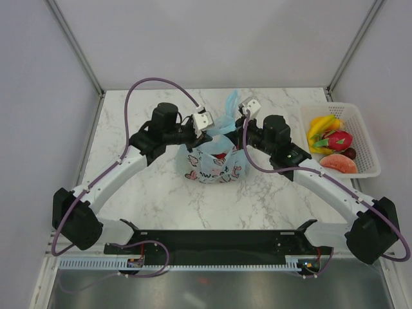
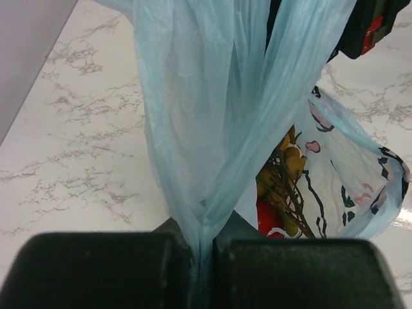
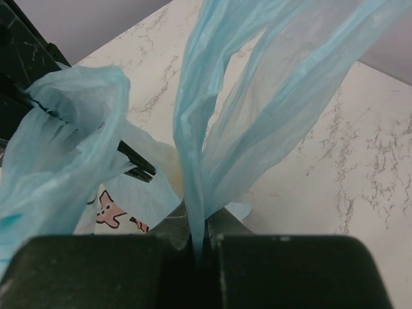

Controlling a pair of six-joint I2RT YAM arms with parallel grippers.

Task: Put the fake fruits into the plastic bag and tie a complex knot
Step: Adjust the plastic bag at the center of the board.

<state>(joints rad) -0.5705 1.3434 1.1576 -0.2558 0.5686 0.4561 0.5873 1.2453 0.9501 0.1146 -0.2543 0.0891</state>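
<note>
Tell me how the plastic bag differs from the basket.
The plastic bag is soft, translucent light blue with pink doodles; the basket is rigid white mesh. The bag sits mid-table, its top strands pinched by the left gripper and right gripper; the basket stands untouched at the right edge. Both hold fake fruits.

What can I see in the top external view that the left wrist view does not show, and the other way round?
Only the top external view shows the white basket at the right, holding bananas, a dragon fruit and an orange-red slice. Only the left wrist view shows how the left claw is shut on a handle of the plastic bag, and a tan cluster inside it. Both show that light-blue bag on the marble table.
</note>
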